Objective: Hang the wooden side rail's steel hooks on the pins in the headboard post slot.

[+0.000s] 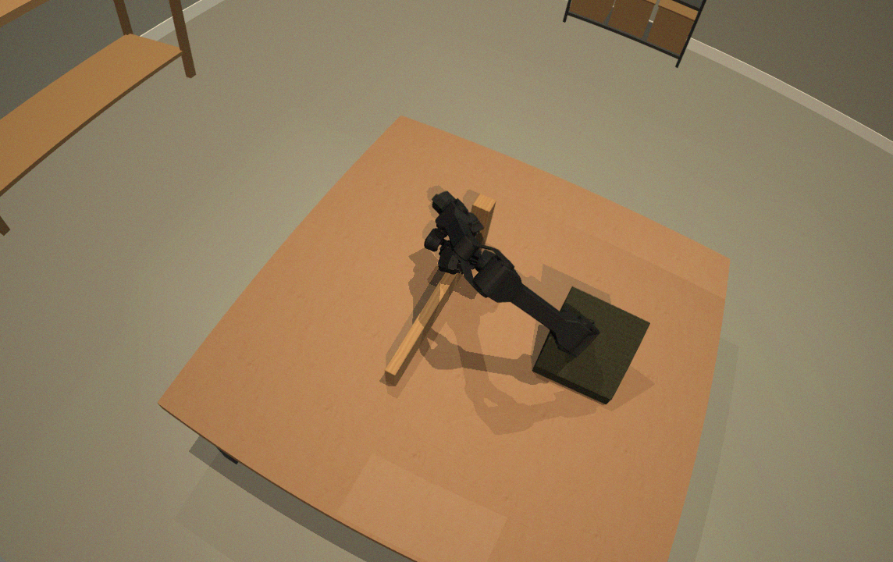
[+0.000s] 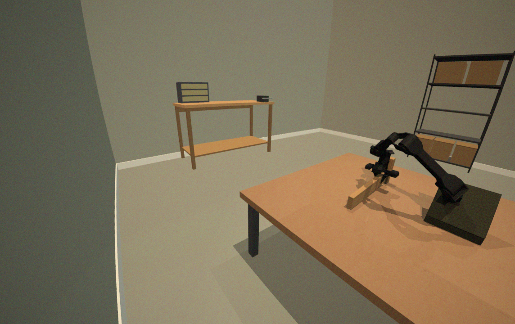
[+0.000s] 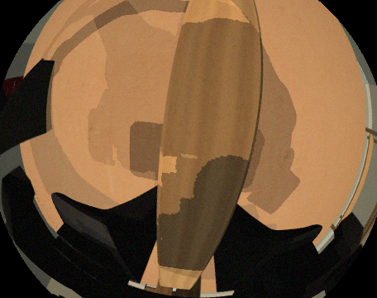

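The wooden side rail [image 1: 411,342] [image 2: 362,192] [image 3: 213,83] runs from my gripper toward the near side of the table. Its far end is at or very close to the table top. My gripper [image 1: 454,273] [image 2: 381,175] [image 3: 192,188] is shut on the rail near its hook end, with one black finger on each side. The headboard post [image 1: 484,203] [image 2: 391,162] stands upright just beyond the gripper, partly hidden by the arm. The rail's hook end is close to the post. The hooks, slot and pins cannot be made out, so their engagement cannot be told.
The arm's dark base block [image 1: 610,349] [image 2: 468,213] sits on the table [image 1: 282,363] [image 2: 311,209], to the right of the rail. A workbench [image 2: 227,105] and a shelf rack [image 2: 464,85] stand on the floor away from the table.
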`<state>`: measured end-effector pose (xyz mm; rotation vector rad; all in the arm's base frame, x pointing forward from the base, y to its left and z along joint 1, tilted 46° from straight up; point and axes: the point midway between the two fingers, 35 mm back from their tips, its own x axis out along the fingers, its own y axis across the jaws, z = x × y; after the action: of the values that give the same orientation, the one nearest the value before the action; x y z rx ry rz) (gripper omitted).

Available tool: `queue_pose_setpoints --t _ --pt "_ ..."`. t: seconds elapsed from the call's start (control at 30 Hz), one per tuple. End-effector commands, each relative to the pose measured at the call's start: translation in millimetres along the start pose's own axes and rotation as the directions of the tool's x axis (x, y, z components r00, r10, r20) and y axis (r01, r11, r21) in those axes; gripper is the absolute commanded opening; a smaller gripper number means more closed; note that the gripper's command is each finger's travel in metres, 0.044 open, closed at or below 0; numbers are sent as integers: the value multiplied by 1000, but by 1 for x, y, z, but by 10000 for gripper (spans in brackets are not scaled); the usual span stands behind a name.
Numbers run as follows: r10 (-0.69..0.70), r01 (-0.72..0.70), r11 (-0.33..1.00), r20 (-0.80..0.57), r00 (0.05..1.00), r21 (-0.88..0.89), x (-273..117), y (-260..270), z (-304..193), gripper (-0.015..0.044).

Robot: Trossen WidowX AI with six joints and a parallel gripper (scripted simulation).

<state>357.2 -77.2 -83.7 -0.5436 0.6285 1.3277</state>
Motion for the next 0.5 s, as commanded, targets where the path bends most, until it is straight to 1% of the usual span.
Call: queue_pose_setpoints --t 0.0,0.47 --pt "-17 17 1000 -4 1000 -2 -7 -3 -3 0" --pt "-18 18 1000 -4 1000 -2 -6 -4 -4 0"
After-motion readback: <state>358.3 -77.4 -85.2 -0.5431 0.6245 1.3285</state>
